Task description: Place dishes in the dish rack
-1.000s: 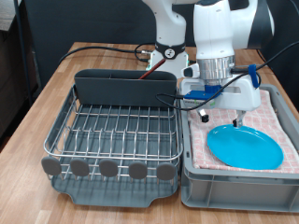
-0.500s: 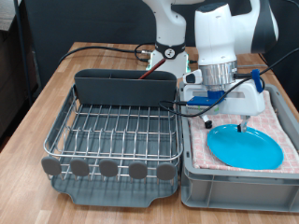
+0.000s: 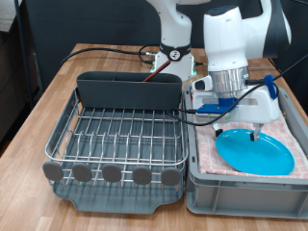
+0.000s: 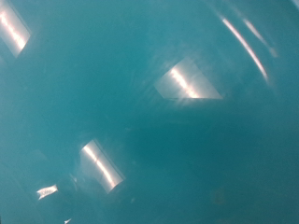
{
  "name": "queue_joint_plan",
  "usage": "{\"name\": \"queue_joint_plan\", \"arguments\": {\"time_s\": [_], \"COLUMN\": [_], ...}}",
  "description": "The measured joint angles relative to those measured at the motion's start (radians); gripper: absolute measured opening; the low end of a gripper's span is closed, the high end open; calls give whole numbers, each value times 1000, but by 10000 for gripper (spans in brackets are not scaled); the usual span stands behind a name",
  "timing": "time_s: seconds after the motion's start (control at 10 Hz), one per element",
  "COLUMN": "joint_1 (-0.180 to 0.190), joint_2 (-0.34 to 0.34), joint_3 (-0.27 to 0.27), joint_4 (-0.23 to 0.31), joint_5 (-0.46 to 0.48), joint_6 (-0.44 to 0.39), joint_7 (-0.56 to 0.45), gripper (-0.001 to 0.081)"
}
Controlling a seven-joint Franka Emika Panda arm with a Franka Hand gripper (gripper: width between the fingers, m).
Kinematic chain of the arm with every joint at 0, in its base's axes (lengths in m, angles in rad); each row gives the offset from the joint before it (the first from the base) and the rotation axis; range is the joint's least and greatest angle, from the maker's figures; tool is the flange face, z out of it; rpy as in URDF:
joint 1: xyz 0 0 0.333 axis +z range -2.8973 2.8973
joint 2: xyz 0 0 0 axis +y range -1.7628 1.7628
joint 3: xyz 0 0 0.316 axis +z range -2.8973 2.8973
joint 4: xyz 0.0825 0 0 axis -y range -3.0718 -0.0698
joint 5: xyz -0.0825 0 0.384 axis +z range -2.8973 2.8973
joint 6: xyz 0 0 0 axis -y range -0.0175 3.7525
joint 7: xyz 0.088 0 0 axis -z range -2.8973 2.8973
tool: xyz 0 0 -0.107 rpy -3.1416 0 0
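The bright-blue plate (image 3: 258, 154) lies flat on the pink checked cloth inside the grey bin (image 3: 245, 195) at the exterior view's right. My gripper (image 3: 235, 132) hangs just above the plate's far-left rim with its fingers spread apart and the rim between them. The wrist view is filled by the plate's glossy blue surface (image 4: 149, 112), and no fingers show there. The silver wire dish rack (image 3: 115, 135) in its dark grey tray stands to the bin's left, with nothing in its grid. The white mug is out of view, and the wooden spoon's handle sticks up from the rack's utensil compartment.
The rack's tall grey utensil compartment (image 3: 130, 91) runs along its far side. Black cables (image 3: 106, 50) trail over the wooden table (image 3: 38, 115) behind the rack. The robot's base (image 3: 175, 48) stands at the back.
My gripper has moved towards the exterior view's right and dropped lower, closer to the blue plate. The plate has shifted slightly right, and the rack has not moved.
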Motion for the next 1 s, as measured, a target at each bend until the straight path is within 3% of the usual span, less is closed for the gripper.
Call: {"name": "queue_joint_plan", "arguments": {"time_s": [0.4, 0.5, 0.6, 0.7, 0.8, 0.9, 1.0], "joint_1": [48, 59, 67, 69, 38, -13, -52], "joint_2": [6, 6, 6, 6, 6, 6, 2], "joint_3": [-53, -64, -72, -74, -43, -5, 27], "joint_4": [14, 18, 22, 24, 24, 24, 25], "joint_5": [-41, -45, -49, -50, -25, -1, 19], "joint_6": [-6, -9, -15, -18, -33, -71, -113], "joint_7": [27, 33, 38, 38, -9, -77, -137], "gripper": [799, 598, 598, 401, 218, 218, 70]}}
